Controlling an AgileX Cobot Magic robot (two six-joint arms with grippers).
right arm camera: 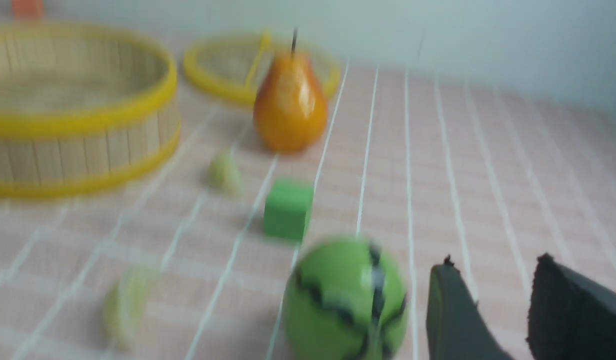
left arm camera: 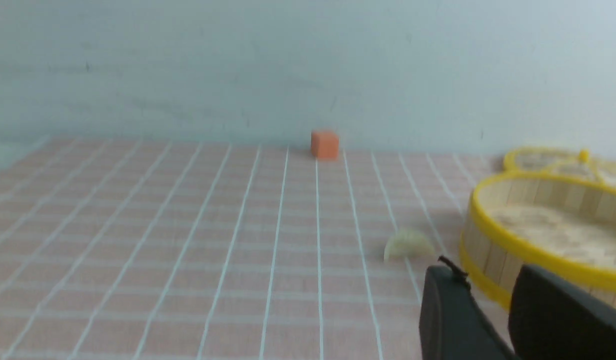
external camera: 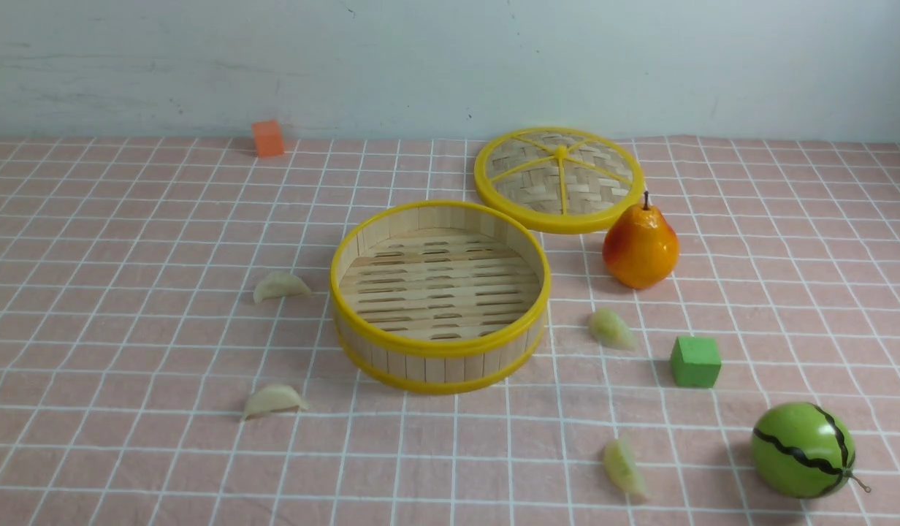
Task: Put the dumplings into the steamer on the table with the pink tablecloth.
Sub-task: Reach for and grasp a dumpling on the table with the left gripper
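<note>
The bamboo steamer (external camera: 443, 369) sat between the two pincers. The left gripper (left arm camera: 480, 267), spread and empty, was the nearer arm to the near cream-white dumpling (external camera: 275, 400), which seemingly lay ahead of it, long axis roughly crosswise; the right gripper (right arm camera: 493, 262) stood parted, empty.

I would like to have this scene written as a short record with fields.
steamer: open, no dumplings inside
cream dumplings: two, left of steamer
green dumplings: two, right of steamer
lid: behind steamer, to its right
left gripper: jaws apart, nothing held
right gripper: jaws apart, nothing held
</note>
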